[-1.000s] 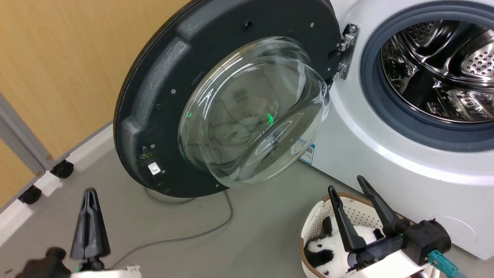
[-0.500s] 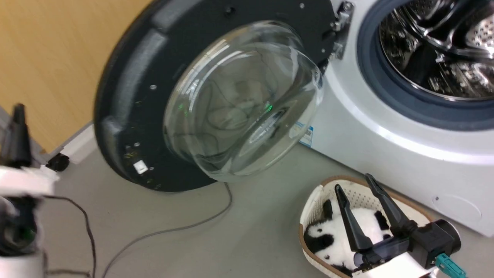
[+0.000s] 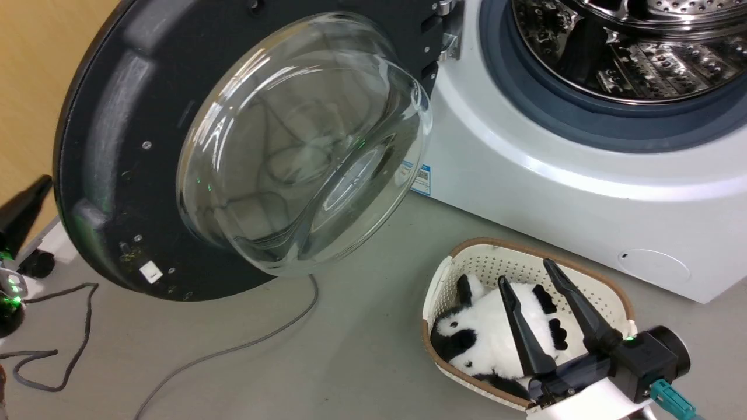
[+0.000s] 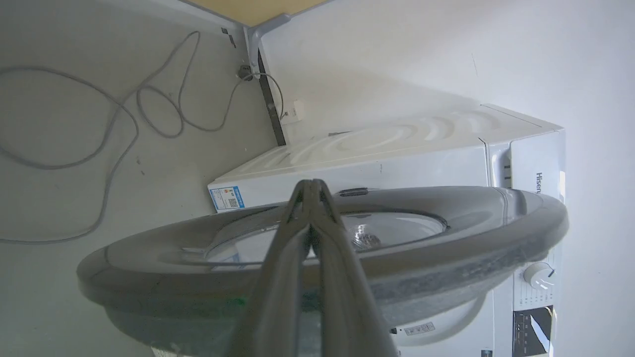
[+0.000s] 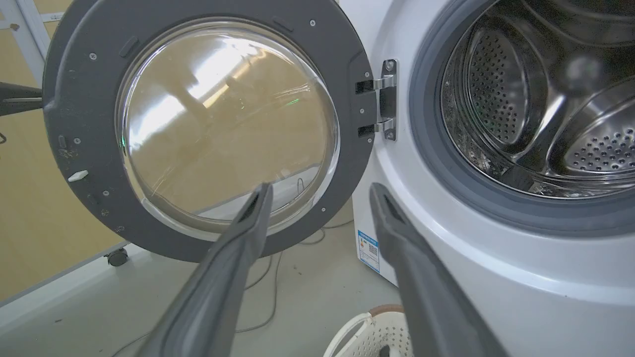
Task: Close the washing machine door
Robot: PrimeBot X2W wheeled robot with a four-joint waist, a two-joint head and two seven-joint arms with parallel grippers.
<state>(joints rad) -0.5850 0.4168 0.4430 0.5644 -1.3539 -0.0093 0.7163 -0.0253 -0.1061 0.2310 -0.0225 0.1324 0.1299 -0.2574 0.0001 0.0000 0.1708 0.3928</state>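
- The washing machine door (image 3: 245,151) stands wide open. It is swung out on its hinge (image 5: 384,99) to the left of the drum, with its matte inside and glass bowl facing the robot.
- The left gripper (image 4: 312,186) has its fingers pressed together with nothing between them. It sits behind the door's far edge, with the tips over the glossy outer face. Whether they touch it cannot be told.
- The right gripper (image 3: 525,272) is spread wide and empty. It hangs over the basket (image 3: 607,291) with the panda toy (image 3: 484,338), just in front of the washing machine (image 3: 525,192).
- Slipping looks the likeliest failure: narrow closed tips on a smooth, curved surface could skate off toward the rim once the push begins.
- A push placed close to the hinge would give poor leverage and might stall the swing.
- The right gripper seems to lie near the door's arc, so the glass bowl could strike its fingers if that arm is not drawn back.
- Too soft a push may leave the latch uncaught and the door ajar. Too hard a one may make it bounce off the grey gasket (image 3: 583,125).
- The cable (image 3: 233,350) on the floor could snag the robot's base as it follows through.
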